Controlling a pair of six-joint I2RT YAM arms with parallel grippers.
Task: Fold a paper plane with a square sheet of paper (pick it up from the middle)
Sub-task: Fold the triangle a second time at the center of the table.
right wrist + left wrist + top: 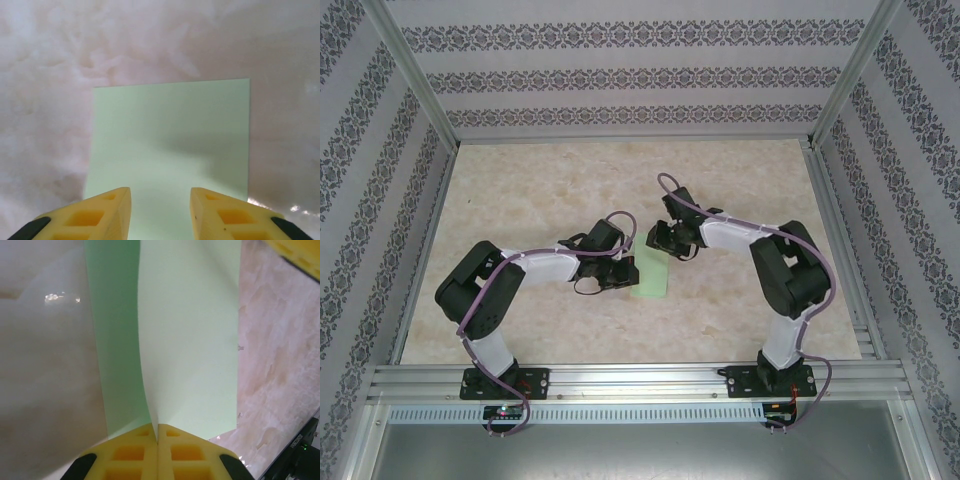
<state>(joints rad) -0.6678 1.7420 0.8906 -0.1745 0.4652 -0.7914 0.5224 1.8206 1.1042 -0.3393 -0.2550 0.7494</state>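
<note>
At the near edge of the tabletop [520, 330] the two arm bases sit side by side on the rail, and both arms reach in toward the middle. There, a little nearer than the centre, lies the square sheet of paper [651, 276], pale green and plain. The left fingers [612, 270] come at its left edge; in the left wrist view these left fingers [157, 442] are pressed together and pinch that edge, and the square sheet of paper [190, 340] lifts into a soft ridge running away from the pinch. Just beyond, at the sheet's far edge, the right fingers [666, 240] point down. In the right wrist view these right fingers [107, 212] stand spread, holding nothing, with the square sheet of paper [170, 140] flat between and past them; whether they touch it I cannot tell.
</note>
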